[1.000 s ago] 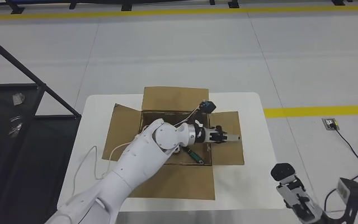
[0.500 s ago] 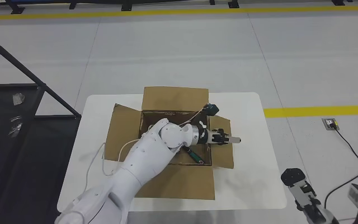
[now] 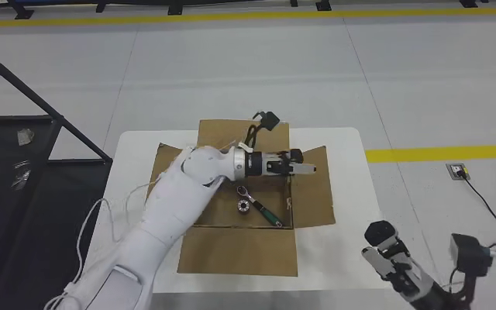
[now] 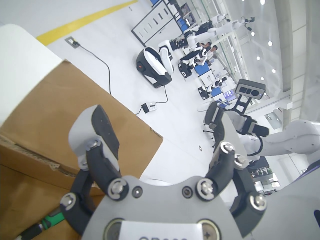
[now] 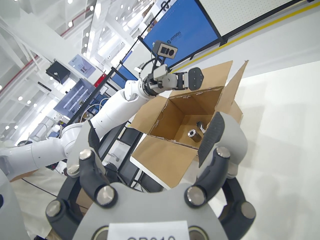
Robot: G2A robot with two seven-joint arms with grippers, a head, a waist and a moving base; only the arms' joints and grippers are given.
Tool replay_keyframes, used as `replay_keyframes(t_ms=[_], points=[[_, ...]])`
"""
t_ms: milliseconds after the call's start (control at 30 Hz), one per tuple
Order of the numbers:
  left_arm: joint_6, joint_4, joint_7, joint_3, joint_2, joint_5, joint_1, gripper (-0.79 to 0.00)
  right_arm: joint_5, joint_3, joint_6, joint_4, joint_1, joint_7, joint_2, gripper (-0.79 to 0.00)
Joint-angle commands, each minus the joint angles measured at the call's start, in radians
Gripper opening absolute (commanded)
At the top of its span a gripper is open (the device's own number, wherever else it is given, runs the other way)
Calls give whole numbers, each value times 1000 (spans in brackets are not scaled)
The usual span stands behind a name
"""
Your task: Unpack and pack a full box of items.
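- Box (image 3: 236,252): stands open on the white table (image 3: 349,232), with all four flaps folded outward.
- Contents: a metal socket (image 3: 242,206) stands on the box floor. A green-handled tool (image 3: 265,209) lies just beside it, angled toward the near right corner.
- Left gripper (image 3: 308,167): held level above the box's right rim and the inner edge of the right flap, clear of the contents. Its fingers (image 4: 102,131) are spread wide with nothing between them.
- Right gripper (image 5: 153,122): fingers parted and empty. It is held high by the table's near right corner, well apart from the box, facing the open box and the left arm.
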Motion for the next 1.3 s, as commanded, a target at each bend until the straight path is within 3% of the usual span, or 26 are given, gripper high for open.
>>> replay_keyframes(t_ms=[0,200,333,433,533,667,833,967,1133,1267], points=[[21,-119,-11,-112,52,30,74,0,-36,-55,36,-2,75,62,5,0],[138,-560,-49,-460,169,71,408,0,-144,-219,193,98,342,205,13,0],[167,-784,-60,-650,209,97,616,0,-207,-339,282,203,514,268,10,0],[171,-884,-49,-750,227,118,737,0,-253,-406,343,277,608,299,7,0],[165,-938,-55,-829,240,127,832,0,-299,-448,388,315,662,308,4,0],[147,-977,-41,-897,251,125,921,0,-269,-428,389,314,656,299,6,0],[135,-970,36,-962,259,89,970,0,-263,-409,414,323,656,377,14,0],[118,-971,56,-994,266,82,991,0,-318,-453,367,290,663,419,19,0],[119,-958,103,-1028,274,76,1012,0,-502,-625,402,259,739,459,9,0],[115,-951,137,-1059,278,53,1054,0,-591,-824,455,355,889,484,-23,0]])
